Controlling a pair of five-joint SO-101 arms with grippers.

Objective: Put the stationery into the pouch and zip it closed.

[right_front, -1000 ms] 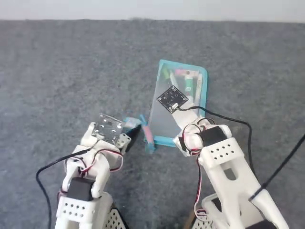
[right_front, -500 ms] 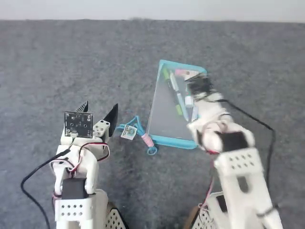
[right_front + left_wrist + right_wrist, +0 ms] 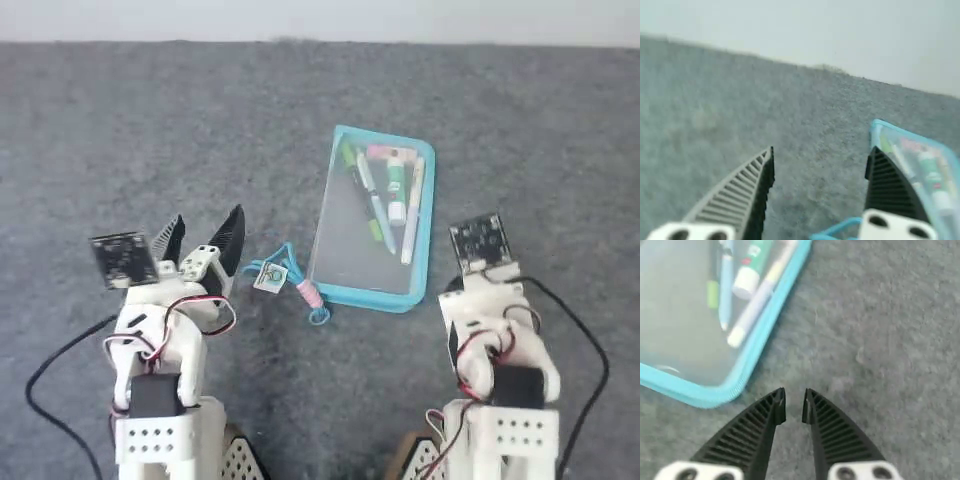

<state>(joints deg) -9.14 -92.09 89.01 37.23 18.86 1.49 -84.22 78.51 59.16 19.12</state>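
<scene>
Both arms have drawn back from the pouch (image 3: 365,294). A second ago the right arm (image 3: 495,340) reached over it and the left arm (image 3: 160,330) worked at its zip pull (image 3: 272,278). Now each sits close to its own base, apart from the pouch. We judge the zip to be run shut and the task as good as done, though we cannot check the teeth closely.

From the high view we count one pouch, lying flat on the grey carpet (image 3: 150,120) between the two arms, its single pull cord trailing toward the left arm. Through the clear face we make out the stationery (image 3: 385,200): about five pieces, four long ones and a small pink one at the far end. The left gripper (image 3: 208,220) stands wide open and holds nothing.

From the left wrist view we see that gripper (image 3: 822,150) spread over bare carpet, with the pouch's teal rim (image 3: 880,125) beyond one finger.

From the right wrist view the right gripper (image 3: 794,391) is all but closed, a sliver between its tips, and empty. It hangs just beside the pouch's rim (image 3: 755,375), and we count four pieces inside.
</scene>
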